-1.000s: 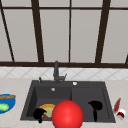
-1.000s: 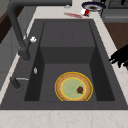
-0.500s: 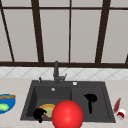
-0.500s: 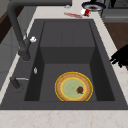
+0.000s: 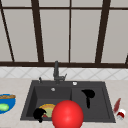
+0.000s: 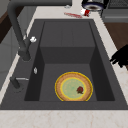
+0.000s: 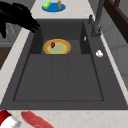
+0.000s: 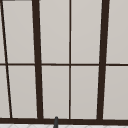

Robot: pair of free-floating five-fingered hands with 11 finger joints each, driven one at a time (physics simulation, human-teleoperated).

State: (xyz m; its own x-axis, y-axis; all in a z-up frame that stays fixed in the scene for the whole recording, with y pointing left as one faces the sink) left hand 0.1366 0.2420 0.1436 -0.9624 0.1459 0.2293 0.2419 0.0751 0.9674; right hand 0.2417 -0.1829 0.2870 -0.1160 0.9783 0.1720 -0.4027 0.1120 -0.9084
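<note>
Currently left robot hand [image 5: 39, 114] hovers, fingers curled on nothing, at the near rim of the sink [image 5: 105, 100] just beside the yellow plate [image 6: 73, 86] lying flat in the left basin; right robot hand [image 5: 88, 94] hangs over the right basin, fingers' state unclear

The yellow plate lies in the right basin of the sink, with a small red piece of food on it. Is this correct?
Not quite. The yellow plate lies in the left basin of the sink, as the front view shows. The small red piece of food is indeed on it.
</note>
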